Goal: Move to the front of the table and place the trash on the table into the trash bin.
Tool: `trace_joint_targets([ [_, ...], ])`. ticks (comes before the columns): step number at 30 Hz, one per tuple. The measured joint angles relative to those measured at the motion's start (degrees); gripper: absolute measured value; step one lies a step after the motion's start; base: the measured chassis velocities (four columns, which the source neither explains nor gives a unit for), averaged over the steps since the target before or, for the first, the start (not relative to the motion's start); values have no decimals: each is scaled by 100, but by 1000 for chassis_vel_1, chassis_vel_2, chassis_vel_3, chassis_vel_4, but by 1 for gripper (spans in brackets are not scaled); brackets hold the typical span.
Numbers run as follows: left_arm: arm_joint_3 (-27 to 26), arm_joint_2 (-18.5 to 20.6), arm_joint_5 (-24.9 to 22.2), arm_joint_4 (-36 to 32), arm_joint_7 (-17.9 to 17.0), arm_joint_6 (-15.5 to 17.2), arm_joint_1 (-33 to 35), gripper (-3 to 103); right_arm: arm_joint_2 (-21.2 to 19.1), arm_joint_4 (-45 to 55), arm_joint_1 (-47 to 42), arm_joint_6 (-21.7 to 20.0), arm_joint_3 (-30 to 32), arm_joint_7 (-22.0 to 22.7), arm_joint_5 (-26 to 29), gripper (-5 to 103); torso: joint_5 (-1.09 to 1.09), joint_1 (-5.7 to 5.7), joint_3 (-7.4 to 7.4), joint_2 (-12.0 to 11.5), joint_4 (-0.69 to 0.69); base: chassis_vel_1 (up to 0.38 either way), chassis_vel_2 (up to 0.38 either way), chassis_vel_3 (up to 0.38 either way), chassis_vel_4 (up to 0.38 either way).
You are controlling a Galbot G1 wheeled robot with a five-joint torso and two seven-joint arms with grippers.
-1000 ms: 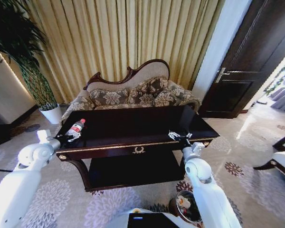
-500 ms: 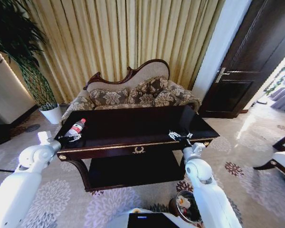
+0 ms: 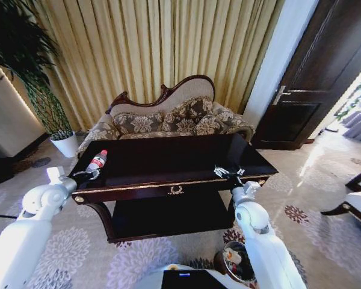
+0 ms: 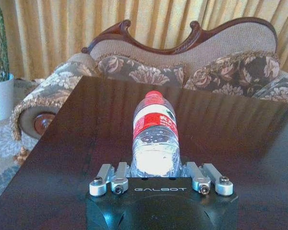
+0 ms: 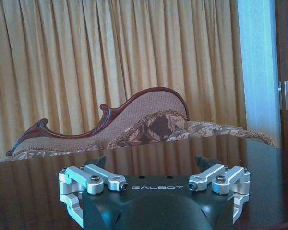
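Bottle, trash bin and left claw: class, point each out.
bottle (image 4: 155,123), left wrist view, red label.
trash bin (image 3: 221,263), head view, left rim.
left claw (image 3: 89,174), head view, between its tips at the bottle.

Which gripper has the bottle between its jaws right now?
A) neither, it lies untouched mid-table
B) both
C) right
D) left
D: in the left wrist view the bottle sits between the left gripper's jaws at the table's left end, while the right gripper rests open and empty near the table's right front edge.
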Motion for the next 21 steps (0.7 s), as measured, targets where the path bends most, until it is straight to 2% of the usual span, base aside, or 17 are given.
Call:
trace_joint_targets([
  [2,-16,-4,1,-30,2,-42,7,41,3,2,0,1,0,0,0,100,0,0,0,0,0,0,0,0,0],
  [3,-41,-12,14,-102,12,-189,28,41,7,5,0,2,0,0,0,100,1,0,0,0,0,0,0,0,0],
  [4,-39,-23,187,-160,63,-430,55,41,7,15,0,2,1,0,0,100,1,0,0,0,0,0,0,0,0],
  [6,74,-41,1002,-165,353,-1216,84,41,-7,51,6,3,-13,1,8,100,1,0,0,0,1,0,0,0,0],
  [7,74,-41,1002,-165,353,-1216,84,41,-7,51,6,3,-13,1,8,100,1,0,0,0,1,0,0,0,0],
  [8,178,-54,1703,-133,640,-1848,75,41,-27,102,5,-2,-53,1,46,100,1,0,0,0,0,0,0,0,0],
  [9,246,-57,2011,-138,787,-2190,51,41,-63,158,-14,-2,-113,0,144,100,-1,0,0,0,2,0,0,0,0],
  [10,299,-57,2174,-165,850,-2383,17,41,-104,222,-47,-5,-161,0,313,100,0,0,0,0,2,0,0,0,0],
  [11,299,-57,2174,-165,850,-2383,17,41,-104,222,-47,-5,-161,0,313,100,0,0,0,0,2,0,0,0,0],
  [13,449,-72,2460,-246,1011,-2809,-123,41,-229,457,-147,-93,-239,0,882,100,0,0,0,0,-1,0,0,0,0],
  [14,449,-72,2460,-246,1011,-2809,-123,41,-229,457,-147,-93,-239,0,882,100,0,0,0,0,-1,0,0,0,0],
  [17,643,-110,2828,-257,1392,-3359,-268,41,-437,783,-308,-163,-247,1,1568,100,2,0,0,0,-2,0,0,0,0],
  [18,643,-110,2828,-257,1392,-3359,-268,41,-437,783,-308,-163,-247,1,1568,100,2,0,0,0,-2,0,0,0,0],
  [21,750,-114,2854,-336,1826,-3735,-228,41,-588,1240,-443,-263,-238,1,2234,100,1,0,0,0,0,0,0,0,0],
])
